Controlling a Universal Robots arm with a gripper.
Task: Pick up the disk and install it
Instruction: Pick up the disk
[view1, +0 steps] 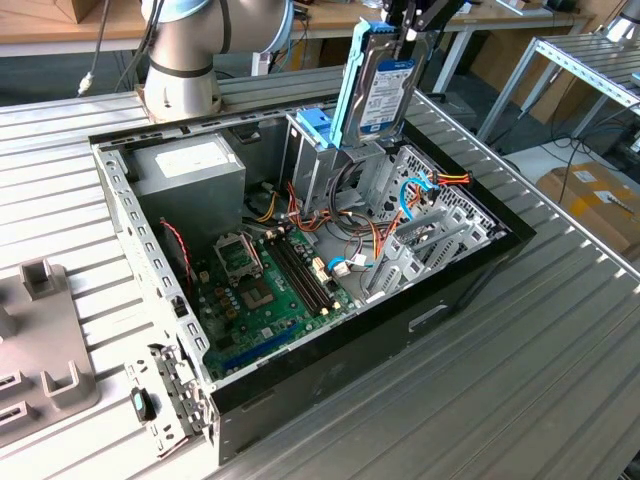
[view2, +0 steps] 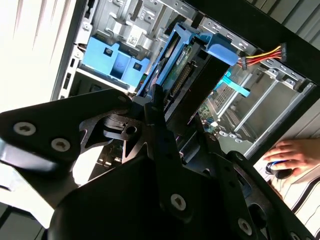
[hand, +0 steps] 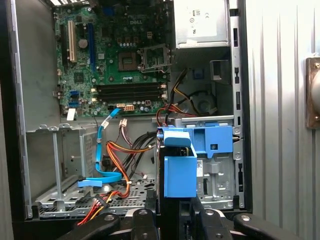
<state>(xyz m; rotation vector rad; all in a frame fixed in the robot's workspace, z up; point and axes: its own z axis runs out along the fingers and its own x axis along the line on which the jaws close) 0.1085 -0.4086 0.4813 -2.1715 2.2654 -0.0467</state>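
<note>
The disk is a silver drive with bright blue side rails. It hangs upright, its lower end just above the tall metal drive cage inside the open computer case. My gripper is shut on its upper end. In the first wrist view the disk is seen end-on between the black fingers, beside the cage's blue latch. In the second wrist view the disk points down into the case from my gripper.
The case holds a green motherboard, a grey power supply and loose orange and blue cables. The arm's base stands behind the case. Grey fixtures lie at the exterior view's left. A person's hand rests outside the case.
</note>
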